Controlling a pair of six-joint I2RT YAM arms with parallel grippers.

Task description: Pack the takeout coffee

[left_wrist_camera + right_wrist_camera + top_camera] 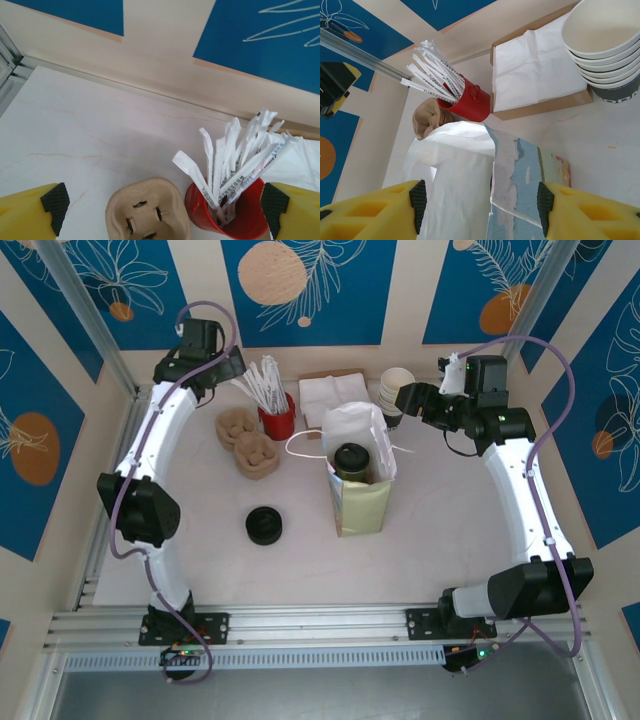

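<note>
The coffee cup [352,460], with its black lid on, stands upright inside the open paper bag [362,505] in the middle of the worktop [200,560].

The right pincer [405,398] hangs just behind and right of the bag. In its wrist view, the right pincer [481,201] is partly open, with its yellow fingers [370,215] on either side of the bag's white top [455,175], and it holds nothing.

The left pincer [228,368] is at the far left of the worktop, well apart from the bag. In its wrist view, the left pincer [165,205] is spread wide and holds nothing. Below it are a red cup [245,215] full of wrapped sticks [235,155] and a cardboard cup carrier [147,212].

Napkins [335,395] and a stack of empty cups [397,385] sit behind the bag. A stack of black lids [265,524] sits to the bag's left.
</note>
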